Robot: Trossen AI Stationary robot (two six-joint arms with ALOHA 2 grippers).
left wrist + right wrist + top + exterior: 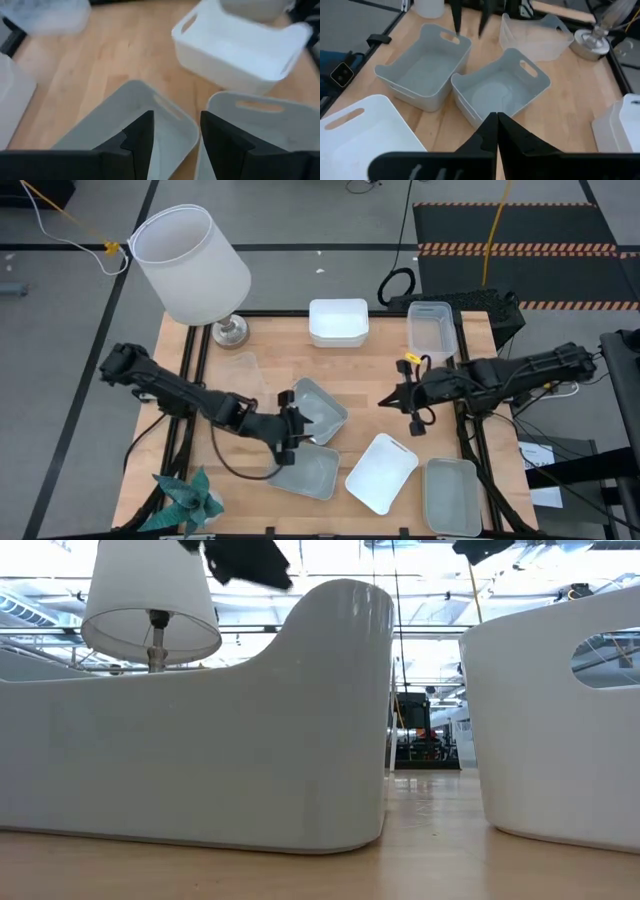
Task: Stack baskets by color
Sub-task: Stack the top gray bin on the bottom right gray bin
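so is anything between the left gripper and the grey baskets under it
Nothing visible. The left gripper, fingers open, hangs directly over the two grey baskets, with only air between.

Wooden table (390,370) with baskets (337,321), lamp (192,265)

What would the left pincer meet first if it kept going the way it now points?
Probably the end wall of the grey-green basket just ahead of the open left pincer; a second grey basket sits beside it. Depth is hard to judge.
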